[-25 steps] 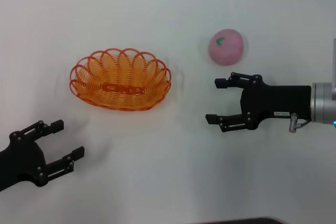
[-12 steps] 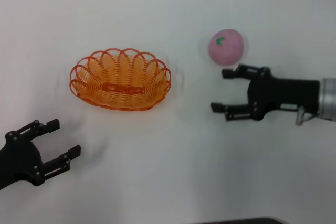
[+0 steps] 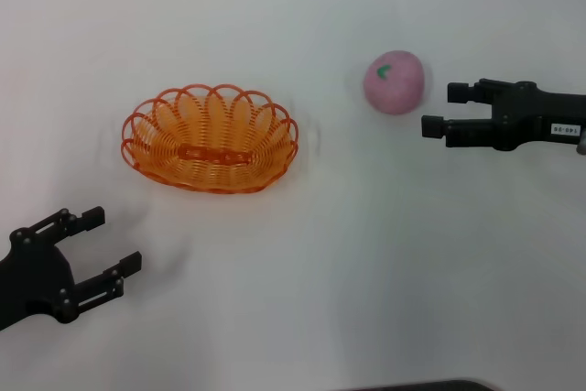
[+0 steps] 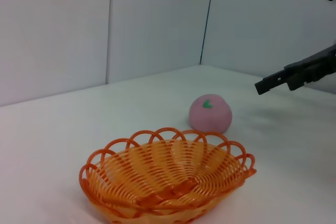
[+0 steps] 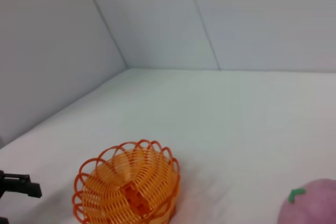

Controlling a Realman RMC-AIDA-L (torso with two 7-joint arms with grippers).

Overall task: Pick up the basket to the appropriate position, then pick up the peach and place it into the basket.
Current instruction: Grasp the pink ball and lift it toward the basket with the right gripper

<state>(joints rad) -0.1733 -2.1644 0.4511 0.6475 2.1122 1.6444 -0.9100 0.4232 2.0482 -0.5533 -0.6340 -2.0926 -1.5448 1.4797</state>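
Peach [image 3: 395, 82]: on the bench [image 3: 366, 254], at 3 o'clock from the basket [image 3: 210, 138].
Right gripper [image 3: 439, 109]: jaws wide, empty, just beside the peach.
Left gripper [image 3: 108, 244]: jaws wide, empty, at 7 o'clock from the basket.

You are looking at a plain white tabletop [image 3: 302, 318] that fills the head view, evenly lit with only soft, faint shadows. Behind it, the wrist views show pale grey wall panels [image 4: 157, 24] meeting at a dark vertical seam [image 4: 208, 17], with another corner seam [image 5: 107, 27] where walls join.
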